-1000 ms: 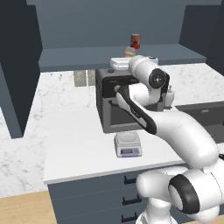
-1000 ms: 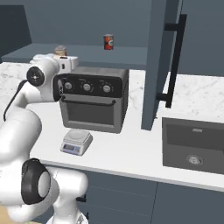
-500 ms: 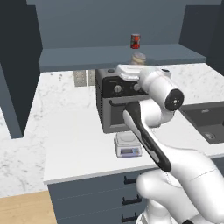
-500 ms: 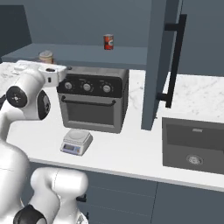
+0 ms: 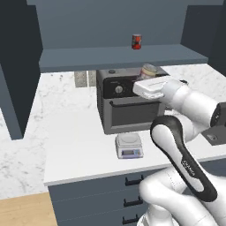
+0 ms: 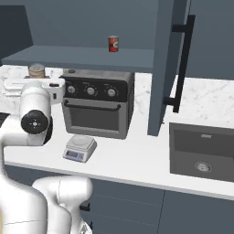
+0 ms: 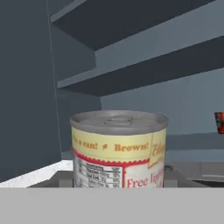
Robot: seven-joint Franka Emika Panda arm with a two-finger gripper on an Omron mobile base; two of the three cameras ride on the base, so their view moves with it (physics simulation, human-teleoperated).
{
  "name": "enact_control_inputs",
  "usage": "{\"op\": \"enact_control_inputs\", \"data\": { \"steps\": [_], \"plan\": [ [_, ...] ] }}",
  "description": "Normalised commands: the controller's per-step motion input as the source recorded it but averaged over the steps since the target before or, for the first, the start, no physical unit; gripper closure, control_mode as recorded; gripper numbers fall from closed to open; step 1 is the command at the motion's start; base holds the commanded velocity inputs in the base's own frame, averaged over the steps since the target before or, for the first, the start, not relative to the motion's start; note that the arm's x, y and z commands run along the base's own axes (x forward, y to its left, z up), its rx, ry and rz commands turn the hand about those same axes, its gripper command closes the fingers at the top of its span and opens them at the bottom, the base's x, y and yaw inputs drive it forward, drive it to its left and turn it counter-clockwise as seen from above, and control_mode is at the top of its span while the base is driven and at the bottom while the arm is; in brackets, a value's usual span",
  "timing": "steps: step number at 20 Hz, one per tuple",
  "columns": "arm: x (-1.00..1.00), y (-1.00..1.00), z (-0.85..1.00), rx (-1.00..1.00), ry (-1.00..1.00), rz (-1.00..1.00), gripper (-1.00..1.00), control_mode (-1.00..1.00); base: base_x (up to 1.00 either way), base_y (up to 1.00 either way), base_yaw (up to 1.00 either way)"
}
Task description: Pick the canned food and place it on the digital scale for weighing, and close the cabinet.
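Observation:
The canned food (image 7: 119,151), cream and red with a grey lid, stands upright right in front of the hand camera. It sticks up out of my gripper (image 5: 149,78), which is shut on it, level with the top of the toaster oven (image 5: 126,108). From the other side the canned food (image 6: 36,70) hangs left of the oven. The fingertips are hidden. The digital scale (image 5: 129,144) sits on the counter in front of the oven, below the can, platter bare. The cabinet (image 6: 168,59) stands open, its right door swung out with its black bar handle (image 6: 183,61).
A darker red can (image 5: 137,41) stands on the cabinet's lower shelf (image 5: 88,57). The open left door (image 5: 17,70) hangs over the counter's left end. A sink (image 6: 203,153) is set into the counter (image 6: 132,160) at the right. Drawers with short handles (image 5: 132,181) run below.
The hand has carried the can lower and back from the cabinet, toward the base. The arm's elbow has swung round with it. The scale and the doors have stayed put.

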Motion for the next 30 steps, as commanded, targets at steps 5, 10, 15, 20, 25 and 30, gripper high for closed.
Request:
{"op": "enact_control_inputs", "data": {
  "steps": [5,10,15,20,25,30],
  "plan": [
    [-0.19,-0.08,-0.31,-0.02,0.00,0.36,1.00,-1.00,0.00,0.00,0.00],
    [0.04,-0.01,-0.57,-0.07,0.00,0.28,1.00,-1.00,0.00,0.00,0.00],
    [0.19,-0.01,-0.59,-0.04,0.00,0.19,1.00,-1.00,0.00,0.00,0.00],
    [0.27,0.00,-0.58,-0.05,0.00,0.11,1.00,-1.00,0.00,0.00,0.00],
    [0.36,0.06,-0.57,-0.02,0.00,0.04,1.00,-1.00,0.00,0.00,0.00],
    [0.32,-0.10,-0.33,0.00,0.02,0.03,1.00,-1.00,0.00,0.00,0.00]
  ]
}}
